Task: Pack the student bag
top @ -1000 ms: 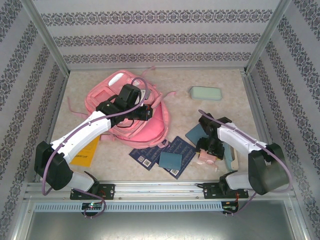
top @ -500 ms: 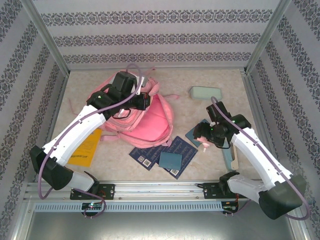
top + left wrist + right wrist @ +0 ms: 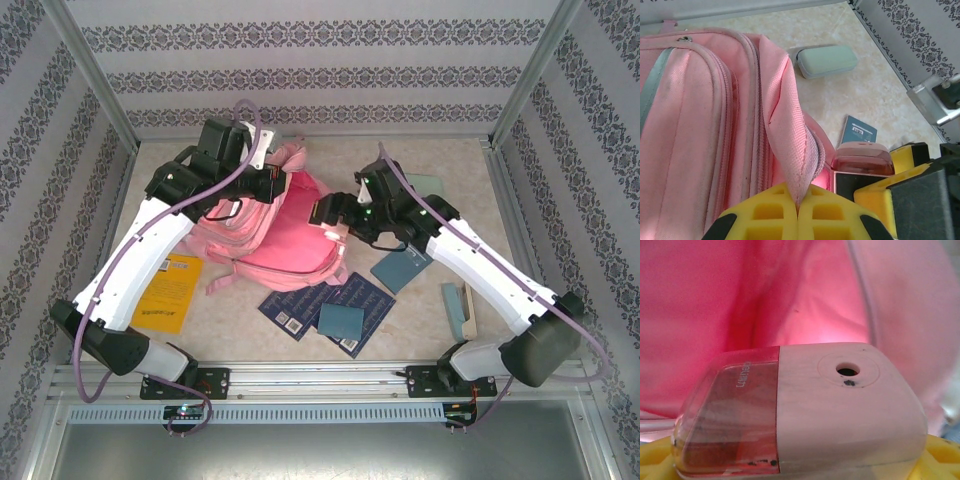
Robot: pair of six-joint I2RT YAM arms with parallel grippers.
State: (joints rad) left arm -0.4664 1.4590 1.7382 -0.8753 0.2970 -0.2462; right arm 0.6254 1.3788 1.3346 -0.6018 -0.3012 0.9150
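At student bag [image 3: 290,245] (flap [image 3: 790,145] pinched); sharpener [image 3: 840,405] held.

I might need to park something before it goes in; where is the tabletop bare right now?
Bare: the far right corner of the beige tabletop, past the pale-green oblong case; and the near strip between the yellow booklet and the dark blue booklets. Crowded: in front of the pink fabric backpack, where booklets and a teal square notebook overlap.
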